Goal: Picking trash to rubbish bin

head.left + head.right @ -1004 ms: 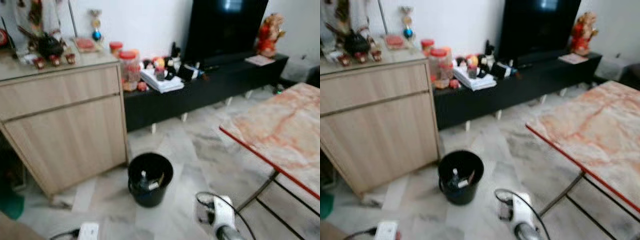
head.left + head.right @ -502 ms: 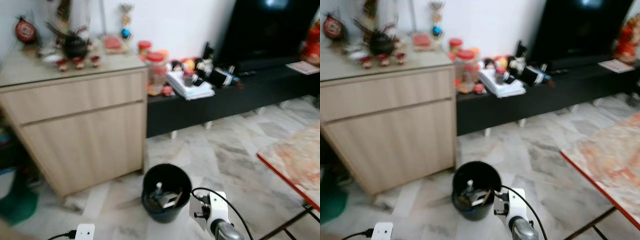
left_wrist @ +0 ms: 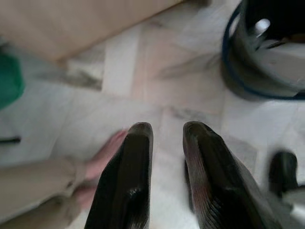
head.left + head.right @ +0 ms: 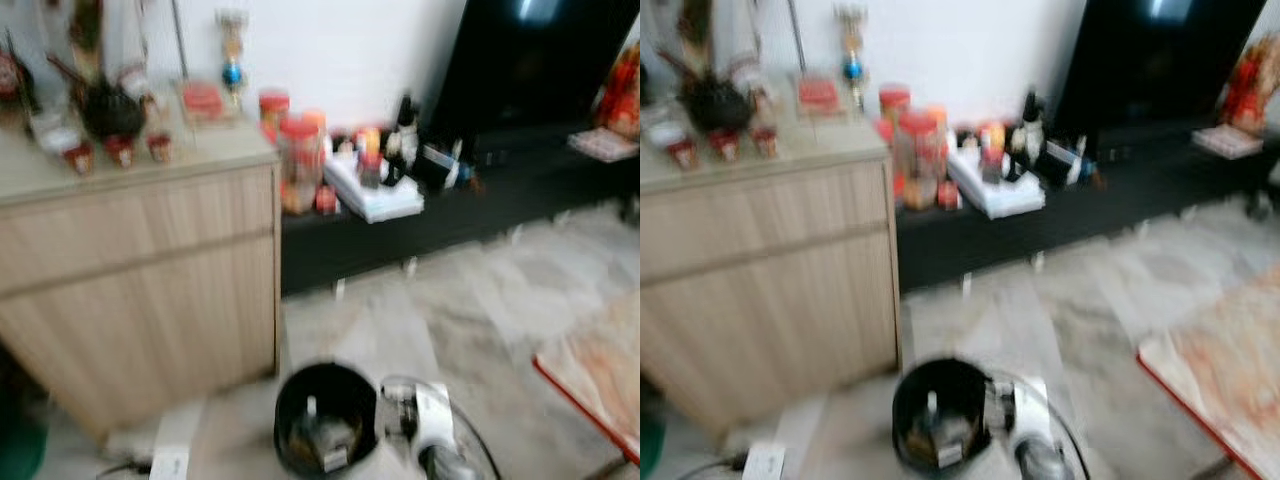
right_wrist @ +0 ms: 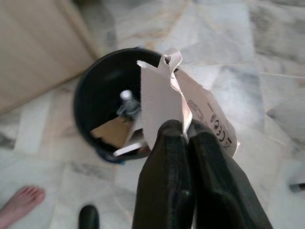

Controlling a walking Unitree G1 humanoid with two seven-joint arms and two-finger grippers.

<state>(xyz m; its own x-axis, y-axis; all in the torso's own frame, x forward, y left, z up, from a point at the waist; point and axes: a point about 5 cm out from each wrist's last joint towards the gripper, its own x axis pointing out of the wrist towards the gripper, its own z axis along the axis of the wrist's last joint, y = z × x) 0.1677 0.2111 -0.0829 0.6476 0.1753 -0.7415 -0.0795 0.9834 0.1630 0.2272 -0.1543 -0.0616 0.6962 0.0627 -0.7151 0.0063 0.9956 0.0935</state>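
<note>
A black rubbish bin [image 4: 283, 425] stands on the marble floor just in front of me, beside a wooden cabinet [image 4: 140, 290]. Several scraps and a small bottle lie inside the bin. In the right wrist view my right gripper [image 5: 187, 128] is shut on a crumpled white paper wrapper [image 5: 159, 102] with printed text, held just above and beside the bin's rim [image 5: 80, 95]. My right arm [image 4: 432, 425] reaches down next to the bin. My left gripper [image 3: 164, 133] hangs over bare floor, open by a narrow gap with nothing between its fingers.
A low black TV stand [image 4: 480, 215] with jars, books and bottles runs along the wall. A red-edged marble table [image 4: 600, 385] is at the right. A person's bare foot [image 5: 21, 202] and trouser leg [image 3: 38, 186] are close. A white part of my left arm shows at my left.
The camera has moved closer and turned, so the bin now sits lower and nearer in a blurred view. My right arm now reaches right beside the bin.
</note>
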